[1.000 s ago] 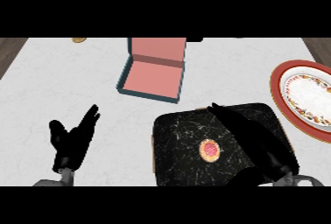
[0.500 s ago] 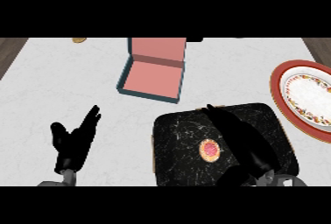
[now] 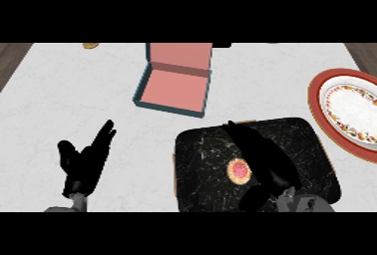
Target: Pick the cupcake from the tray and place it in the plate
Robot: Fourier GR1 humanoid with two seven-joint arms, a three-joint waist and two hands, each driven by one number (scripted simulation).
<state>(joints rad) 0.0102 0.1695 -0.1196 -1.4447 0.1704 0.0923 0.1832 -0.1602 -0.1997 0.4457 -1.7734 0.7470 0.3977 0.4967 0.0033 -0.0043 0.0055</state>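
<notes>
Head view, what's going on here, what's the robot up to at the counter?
The robot is going for the cupcake, which sits on the dark tray. Its right hand is over the tray with fingers stretched out, right beside the cupcake but not curled round it. The left hand rests open at the lower left, fingers up. The red-rimmed plate waits at the right edge, with nothing on the part that shows. An open pink box sits further back on the counter.
</notes>
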